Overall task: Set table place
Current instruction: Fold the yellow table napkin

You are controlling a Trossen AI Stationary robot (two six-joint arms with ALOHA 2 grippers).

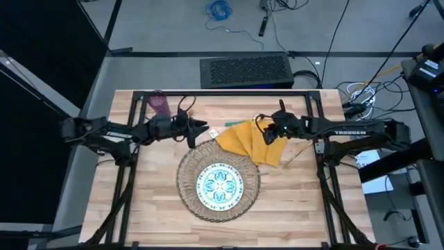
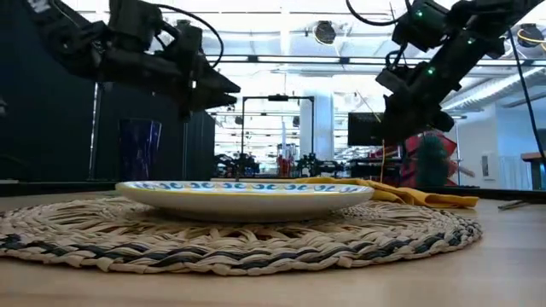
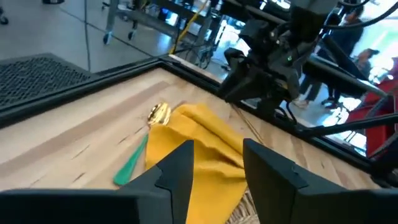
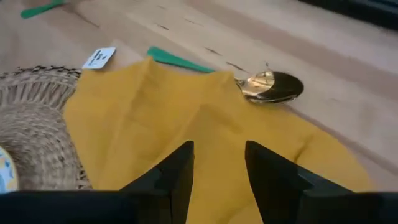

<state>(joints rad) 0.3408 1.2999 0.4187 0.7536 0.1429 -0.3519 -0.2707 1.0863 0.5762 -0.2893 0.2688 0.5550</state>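
Plate (image 1: 219,183) on placemat (image 1: 189,161); napkin (image 1: 250,142) beside it, behind-right.

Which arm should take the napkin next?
Probably right. The right gripper hangs open directly over the napkin, which fills its wrist view. The left gripper, also open, sits off the napkin's edge, beside the placemat.

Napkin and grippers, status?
Both grippers open: left gripper aloft beside mat, right gripper over napkin. Plate on placemat. Spoon partly under napkin.

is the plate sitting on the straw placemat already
Yes, in the high view the plate lies centred on the round woven placemat, with the mat's rim showing all around it.
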